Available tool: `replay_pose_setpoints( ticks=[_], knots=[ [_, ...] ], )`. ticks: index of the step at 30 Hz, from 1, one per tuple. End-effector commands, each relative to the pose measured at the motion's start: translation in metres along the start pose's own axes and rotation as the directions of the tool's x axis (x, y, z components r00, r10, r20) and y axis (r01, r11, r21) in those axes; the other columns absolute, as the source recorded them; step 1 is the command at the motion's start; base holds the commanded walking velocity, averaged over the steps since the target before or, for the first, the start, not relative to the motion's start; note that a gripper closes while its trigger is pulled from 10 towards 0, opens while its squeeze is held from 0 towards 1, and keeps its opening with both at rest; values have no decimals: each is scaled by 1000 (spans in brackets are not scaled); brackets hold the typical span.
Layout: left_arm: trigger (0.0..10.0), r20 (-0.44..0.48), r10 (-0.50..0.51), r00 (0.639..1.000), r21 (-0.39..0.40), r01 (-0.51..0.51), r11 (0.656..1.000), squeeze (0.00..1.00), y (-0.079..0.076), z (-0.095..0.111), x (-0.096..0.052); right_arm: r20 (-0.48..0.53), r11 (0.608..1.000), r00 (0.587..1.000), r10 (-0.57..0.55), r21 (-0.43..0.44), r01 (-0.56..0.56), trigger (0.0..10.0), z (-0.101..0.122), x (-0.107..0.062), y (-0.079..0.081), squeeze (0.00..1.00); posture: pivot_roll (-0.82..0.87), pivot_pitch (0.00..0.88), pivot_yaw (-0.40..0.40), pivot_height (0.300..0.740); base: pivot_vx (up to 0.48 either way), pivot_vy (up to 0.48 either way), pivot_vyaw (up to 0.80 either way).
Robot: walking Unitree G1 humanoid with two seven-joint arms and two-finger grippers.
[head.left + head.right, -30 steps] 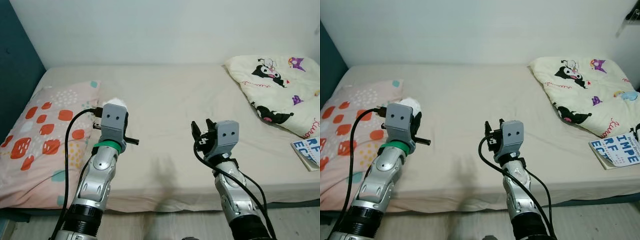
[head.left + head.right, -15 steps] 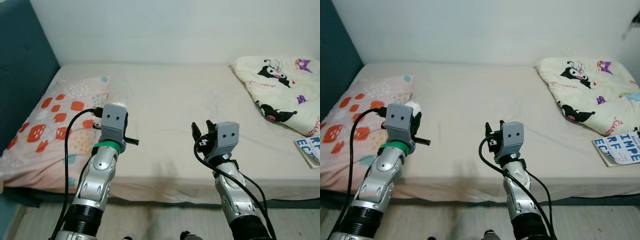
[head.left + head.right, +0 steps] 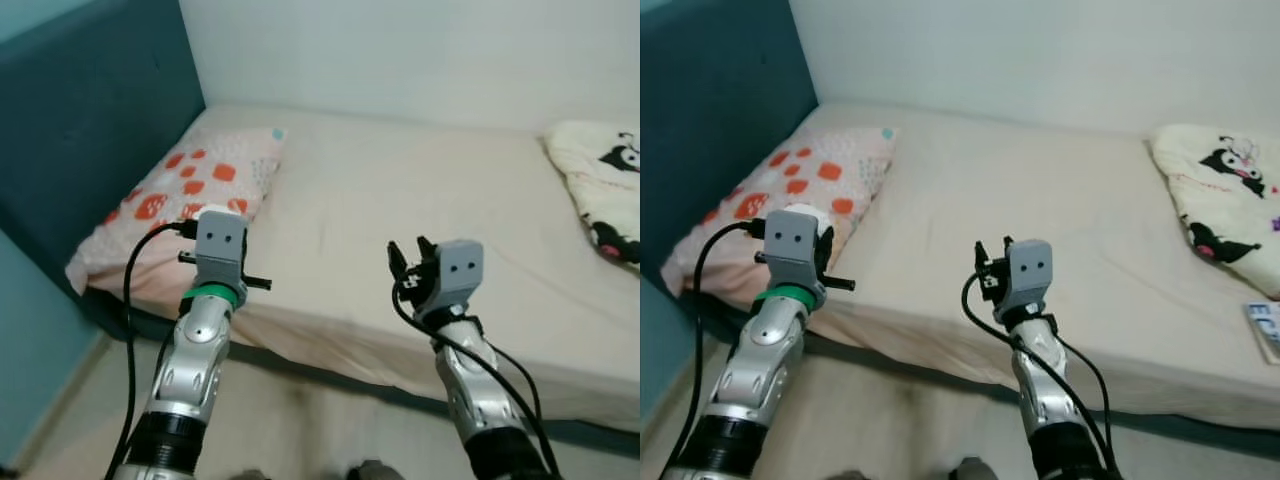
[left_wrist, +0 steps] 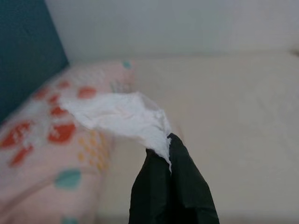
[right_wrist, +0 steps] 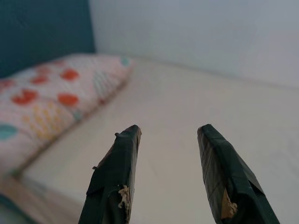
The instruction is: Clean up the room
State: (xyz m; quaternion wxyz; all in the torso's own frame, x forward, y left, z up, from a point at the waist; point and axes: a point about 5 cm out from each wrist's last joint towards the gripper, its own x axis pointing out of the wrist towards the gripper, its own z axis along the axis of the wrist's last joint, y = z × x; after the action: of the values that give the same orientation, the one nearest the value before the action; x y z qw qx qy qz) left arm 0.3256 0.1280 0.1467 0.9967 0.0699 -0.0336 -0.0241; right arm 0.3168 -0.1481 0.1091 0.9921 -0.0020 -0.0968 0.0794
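Observation:
My left gripper [image 4: 168,144] is shut on a crumpled white tissue [image 4: 124,116], held up in front of the pillow [image 3: 180,200]. The tissue [image 3: 805,212] peeks out white above the left wrist housing. My right gripper [image 5: 168,140] is open with nothing between its fingers [image 5: 119,163], raised over the near edge of the beige bed [image 3: 400,190].
A pink pillow with red and orange spots lies at the bed's left end against a dark teal headboard [image 3: 90,120]. A cream cartoon-print blanket [image 3: 1225,190] lies at the right, a booklet [image 3: 1265,330] near it. Beige floor [image 3: 910,410] runs below the bed edge.
The camera has swung left and pulled back: the headboard and floor now show, the blanket has slid toward the right edge. Both arms keep the same pose, tissue still held.

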Motion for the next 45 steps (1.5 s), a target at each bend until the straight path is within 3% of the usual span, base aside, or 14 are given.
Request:
replay_pose_setpoints(
  ticks=[1,10,16,23,45],
  knots=[
    [10000,-8,4,1000,14,-4,1000,0,2,-2,-1,-9,1000,1000,-4,9,4,10000,-3,-2,1,0,-4,41,18,740,-382,0,0],
    [10000,-8,2,1000,15,-1,1000,0,2,-2,0,-28,1000,1000,-14,24,14,10000,-7,-3,0,0,-4,43,19,740,-370,0,-57],
    [10000,-23,-5,1000,9,5,1000,0,1,-3,0,-39,997,999,-32,62,34,10000,-8,-3,-1,0,-3,44,19,740,0,0,-752],
    [10000,-65,-30,997,-54,27,998,0,-2,-6,0,-43,995,998,-44,83,47,10000,-8,-1,-3,0,-4,46,21,740,0,0,-751],
    [10000,-67,-42,997,-54,38,998,0,-1,-3,3,-31,994,999,-28,101,31,10000,-6,0,4,0,-5,49,28,740,0,0,-762]
  ],
)
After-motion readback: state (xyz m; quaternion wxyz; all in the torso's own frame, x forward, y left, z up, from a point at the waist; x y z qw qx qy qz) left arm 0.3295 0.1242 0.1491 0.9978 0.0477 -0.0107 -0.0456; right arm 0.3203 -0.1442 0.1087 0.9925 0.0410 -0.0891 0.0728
